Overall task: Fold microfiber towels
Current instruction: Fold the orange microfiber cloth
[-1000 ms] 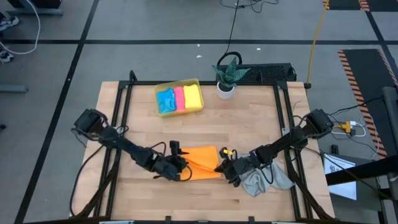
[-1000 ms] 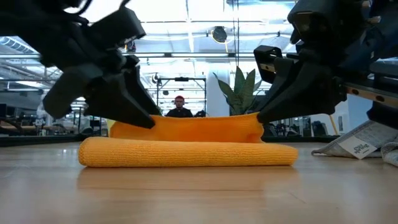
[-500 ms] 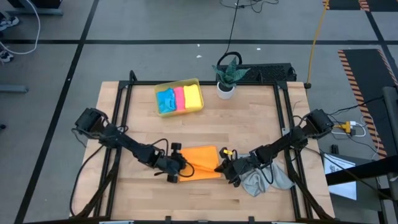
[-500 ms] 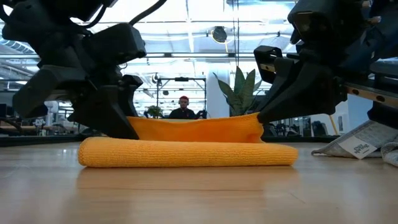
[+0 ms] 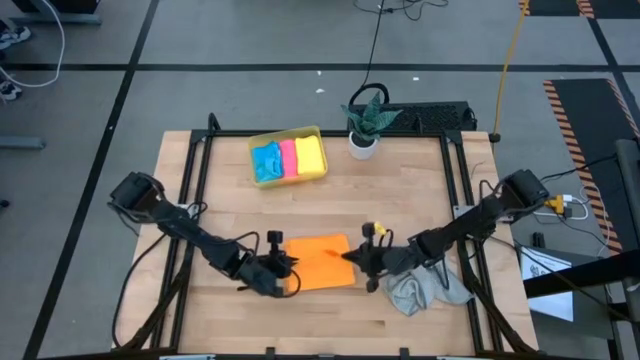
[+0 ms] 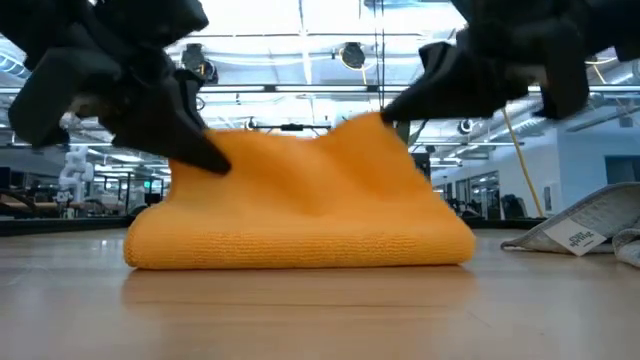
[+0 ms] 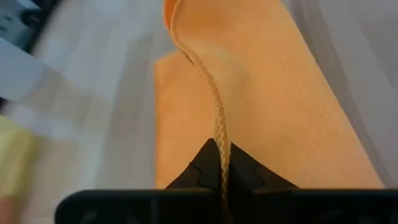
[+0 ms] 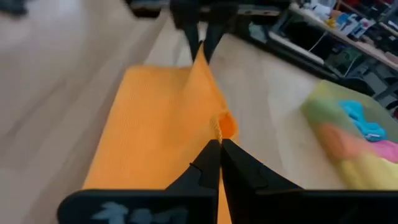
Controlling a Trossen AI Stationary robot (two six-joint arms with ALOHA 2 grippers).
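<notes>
An orange microfiber towel [image 5: 322,262] lies folded on the wooden table. Its near fold [image 6: 300,250] rests on the wood, and its upper layer rises like a tent between my two grippers. My left gripper [image 5: 286,271] is shut on that layer's left end. My right gripper [image 5: 352,257] is shut on its right end. A light grey towel [image 5: 425,290] lies crumpled under the right arm. Blue, pink and yellow towels sit in the yellow tray [image 5: 262,139] at the back. My left gripper pinches the stitched edge [image 7: 218,127] of the orange towel's upper layer between its two fingers, at the towel's left end. The fingers slant down from the table's left. The edge is lifted off the layer below and runs away from the fingers, slightly slack. My right gripper pinches the same raised edge near its right corner [image 8: 216,126] between its two fingers, coming nearly level from the table's right. That corner [image 6: 372,125] is held higher than the left end, while the towel's near fold stays on the table.
A potted plant [image 5: 364,122] stands at the table's far edge, right of the tray. A sheet of paper [image 6: 580,232] lies at the near right. Bare wood lies in front of the orange towel and between it and the tray.
My left gripper has shut on the towel's left edge and risen a little. My right gripper, shut throughout, has risen and rolled. The towel's upper layer has been lifted higher between them, while its near fold has stayed on the table.
</notes>
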